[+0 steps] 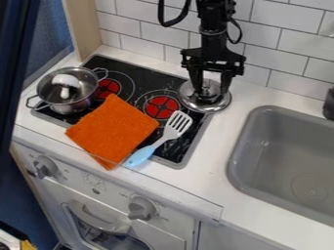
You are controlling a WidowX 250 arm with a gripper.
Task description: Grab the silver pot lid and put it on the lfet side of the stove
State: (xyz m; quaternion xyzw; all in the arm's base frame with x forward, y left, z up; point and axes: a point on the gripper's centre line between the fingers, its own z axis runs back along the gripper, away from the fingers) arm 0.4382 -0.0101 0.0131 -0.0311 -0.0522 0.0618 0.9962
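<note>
The black gripper point(210, 97) hangs low over the silver pot lid point(188, 99) from the top edge of the camera view. Its fingers stand apart, open, on either side of the lid's knob. The lid lies at the back right corner of the black stove point(177, 152), partly over the edge onto the white counter. The lid's middle is partly hidden by the gripper.
A silver pot point(79, 103) with a white-topped item inside stands on the stove's left side. An orange cloth point(112, 129) and a blue-handled spatula point(169, 135) lie across the front. A grey sink point(287, 151) is at the right; a tiled wall rises behind.
</note>
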